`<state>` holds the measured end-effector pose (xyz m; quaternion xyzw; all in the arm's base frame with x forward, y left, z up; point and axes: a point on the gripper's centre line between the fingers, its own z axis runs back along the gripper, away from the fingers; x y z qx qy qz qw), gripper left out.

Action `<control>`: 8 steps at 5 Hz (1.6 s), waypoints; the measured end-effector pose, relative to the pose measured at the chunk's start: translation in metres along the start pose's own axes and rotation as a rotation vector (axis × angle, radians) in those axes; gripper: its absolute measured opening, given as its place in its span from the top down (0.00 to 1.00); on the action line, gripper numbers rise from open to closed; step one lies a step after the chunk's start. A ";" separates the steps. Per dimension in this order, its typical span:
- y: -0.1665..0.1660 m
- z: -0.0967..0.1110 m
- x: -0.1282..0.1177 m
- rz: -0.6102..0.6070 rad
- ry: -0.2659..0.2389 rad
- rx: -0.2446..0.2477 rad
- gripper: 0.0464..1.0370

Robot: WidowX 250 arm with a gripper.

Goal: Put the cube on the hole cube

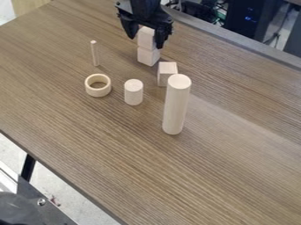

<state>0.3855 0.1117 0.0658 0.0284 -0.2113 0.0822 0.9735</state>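
Tall cylinder (176, 105) fronts lone cube (167, 69); room between rod (95, 53) and cube stack (147, 55)

Soft, moderately bright light reaches the brown wood-grain bench (106, 145), with a pale, hazy sheen across its right side. The tall pale wooden cylinder (176, 105) has a lighter top than side, suggesting light from above. Shadows are faint. The black gripper (146, 41) looks dark, with little surface detail.

pincer (146, 40) at upper cube (145, 36), lower cube (148, 56) beneath, wooden ring (98, 92), short cylinder (133, 93), tall cylinder (176, 107)
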 end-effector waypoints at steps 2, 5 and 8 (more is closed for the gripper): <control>-0.010 0.013 0.031 -0.008 -0.095 -0.045 0.04; -0.026 0.054 0.066 -0.138 -0.092 0.023 0.04; -0.072 0.062 0.062 -0.080 -0.063 -0.073 0.04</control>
